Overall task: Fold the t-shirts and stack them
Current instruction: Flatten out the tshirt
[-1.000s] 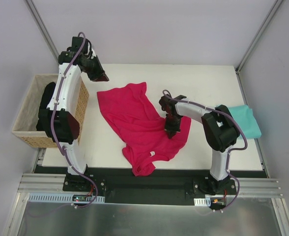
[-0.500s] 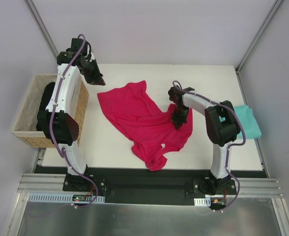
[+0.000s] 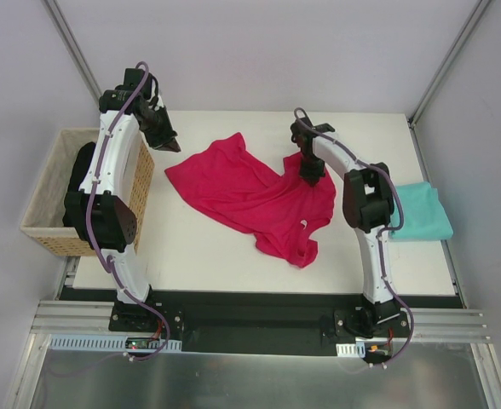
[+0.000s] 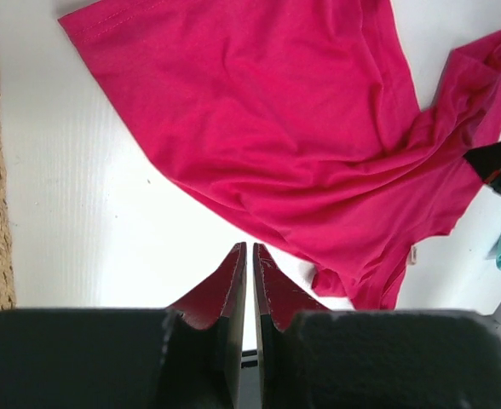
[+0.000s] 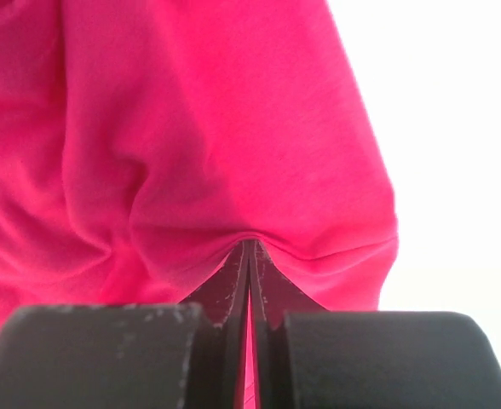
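The right claw (image 3: 312, 177) is pinching a bunched fold of the crimson t-shirt (image 3: 242, 192), which is spreading out leftward from it over the tabletop (image 3: 191, 256). The left claw (image 3: 169, 145), pressed together and holding nothing, is hovering just off the crimson t-shirt's left edge. The teal t-shirt (image 3: 425, 213) is lying well to the right of the right claw.

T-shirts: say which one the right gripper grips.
The pink t-shirt, spread in the middle: the right gripper pinches its cloth. The teal t-shirt lies apart, far right, ungripped.
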`<state>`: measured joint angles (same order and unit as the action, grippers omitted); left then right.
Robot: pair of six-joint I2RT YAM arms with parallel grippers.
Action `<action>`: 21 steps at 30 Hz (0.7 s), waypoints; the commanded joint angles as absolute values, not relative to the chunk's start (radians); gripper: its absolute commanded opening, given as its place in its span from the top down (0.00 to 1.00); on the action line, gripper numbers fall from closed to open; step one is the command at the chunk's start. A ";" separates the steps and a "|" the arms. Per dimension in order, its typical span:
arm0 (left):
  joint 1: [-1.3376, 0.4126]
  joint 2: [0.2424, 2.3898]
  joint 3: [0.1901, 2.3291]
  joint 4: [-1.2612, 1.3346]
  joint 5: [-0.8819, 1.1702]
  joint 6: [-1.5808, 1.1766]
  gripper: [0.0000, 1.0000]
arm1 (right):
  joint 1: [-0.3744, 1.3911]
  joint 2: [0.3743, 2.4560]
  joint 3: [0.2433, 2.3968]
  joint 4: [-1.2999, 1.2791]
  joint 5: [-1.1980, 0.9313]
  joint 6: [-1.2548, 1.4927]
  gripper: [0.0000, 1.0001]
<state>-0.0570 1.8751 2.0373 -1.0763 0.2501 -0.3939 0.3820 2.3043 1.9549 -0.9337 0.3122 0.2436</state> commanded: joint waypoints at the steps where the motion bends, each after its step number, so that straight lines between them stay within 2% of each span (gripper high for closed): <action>1: -0.048 1.821 2.037 -1.114 0.225 -0.360 0.94 | 0.338 2.322 2.074 -0.966 0.457 0.134 0.99; 7: -0.048 1.822 2.028 -1.120 0.244 -0.368 0.94 | 0.287 2.228 2.040 -0.953 0.514 0.087 0.99; 9: -0.049 1.822 2.014 -1.120 0.253 -0.373 0.94 | 0.288 2.136 1.996 -0.951 0.480 0.095 0.94; 10: -0.049 1.824 2.008 -1.120 0.258 -0.373 0.94 | 0.288 2.099 1.971 -0.954 0.462 0.107 0.86; 12: -0.049 1.822 1.994 -1.118 0.262 -0.377 0.94 | 0.290 2.010 1.884 -0.960 0.396 0.132 0.81; 13: -0.049 1.822 1.990 -1.115 0.264 -0.377 0.94 | 0.291 1.982 1.850 -0.971 0.384 0.168 0.69; 15: -0.051 1.824 1.985 -1.109 0.268 -0.380 0.94 | 0.307 1.929 1.749 -0.974 0.351 0.201 0.66; 16: -0.051 1.825 1.985 -1.108 0.271 -0.380 0.95 | 0.317 1.877 1.715 -0.976 0.351 0.231 0.62; 21: -0.051 1.822 1.994 -1.101 0.279 -0.387 0.94 | 0.426 1.760 1.566 -1.009 0.397 0.282 0.61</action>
<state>-0.0570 1.8725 1.9858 -1.0969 0.2600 -0.3805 0.3466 1.8404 1.6451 -0.9508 0.3862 0.2100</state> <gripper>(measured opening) 0.056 0.390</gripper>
